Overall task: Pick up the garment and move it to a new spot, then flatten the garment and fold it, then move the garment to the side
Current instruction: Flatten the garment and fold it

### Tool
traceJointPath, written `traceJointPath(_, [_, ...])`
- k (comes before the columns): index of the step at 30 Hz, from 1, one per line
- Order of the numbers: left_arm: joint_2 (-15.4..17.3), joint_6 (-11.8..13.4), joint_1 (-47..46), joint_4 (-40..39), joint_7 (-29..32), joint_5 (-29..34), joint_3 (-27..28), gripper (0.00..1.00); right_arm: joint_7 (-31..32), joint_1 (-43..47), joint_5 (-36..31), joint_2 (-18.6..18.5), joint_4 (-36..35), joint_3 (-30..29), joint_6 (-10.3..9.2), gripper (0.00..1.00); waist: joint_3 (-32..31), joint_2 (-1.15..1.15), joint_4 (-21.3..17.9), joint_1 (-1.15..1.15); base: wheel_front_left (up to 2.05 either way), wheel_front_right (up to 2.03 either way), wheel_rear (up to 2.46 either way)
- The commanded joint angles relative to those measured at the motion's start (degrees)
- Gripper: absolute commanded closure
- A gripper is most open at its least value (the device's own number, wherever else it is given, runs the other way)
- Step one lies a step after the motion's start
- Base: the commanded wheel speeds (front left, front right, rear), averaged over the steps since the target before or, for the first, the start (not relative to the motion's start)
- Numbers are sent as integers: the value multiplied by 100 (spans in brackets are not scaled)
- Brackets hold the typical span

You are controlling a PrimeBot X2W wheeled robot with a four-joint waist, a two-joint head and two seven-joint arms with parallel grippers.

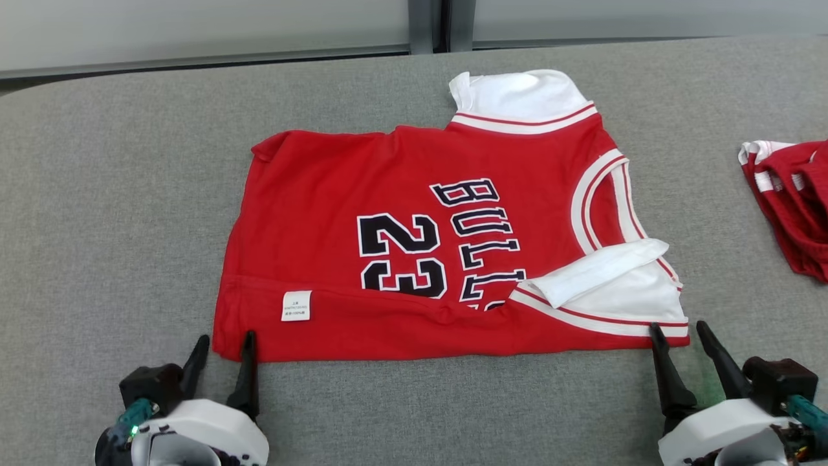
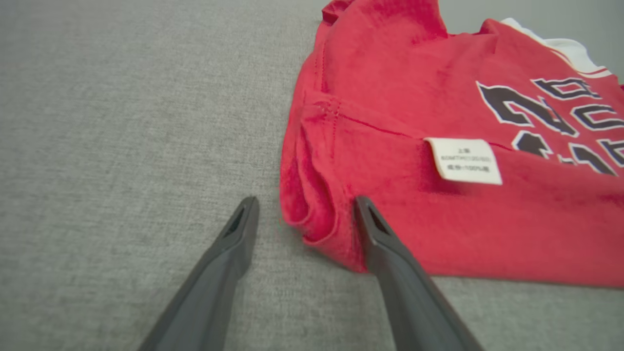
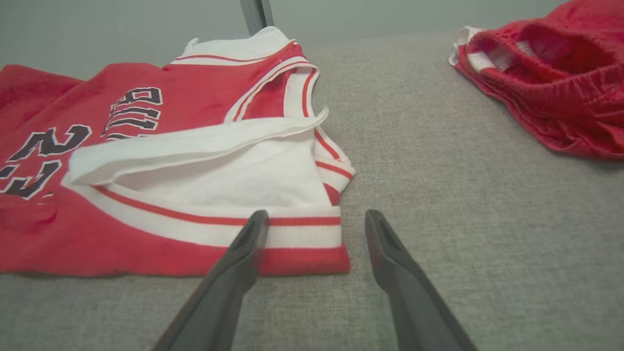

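Mostly grey fabric tabletop (image 1: 97, 194), red jersey (image 1: 310, 194) spread, pale wall (image 1: 194, 26) behind

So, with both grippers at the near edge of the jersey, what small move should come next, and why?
Probably close both grippers on the near corners. The left gripper stands open astride the near left corner of the jersey, and the right gripper stands open at the near right corner, nothing held yet.
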Motion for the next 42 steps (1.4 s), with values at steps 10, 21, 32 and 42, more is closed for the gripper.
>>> traceJointPath(10, [20, -263, -242, 488, -5, -213, 1, 100, 149, -456, 577, -27, 827, 367, -2, 100, 117, 0, 55, 0, 0, 0, 0])
traceJointPath(21, [180, -114, 425, -346, 20, -272, 33, 100, 304, 381, 973, -159, 147, 124, -6, 100, -138, 0, 214, 0, 0, 0, 0])
traceJointPath(32, [271, 184, 1362, -1266, 934, -484, -36, 92, 965, 1525, 836, 249, -816, -408, -6, 90, -459, 0, 214, 0, 0, 0, 0])
traceJointPath(42, [300, 618, 1142, -2048, 348, -35, 91, 0, 626, 1027, 335, 101, -1785, -485, -1, 0, -515, 0, 131, 0, 0, 0, 0])
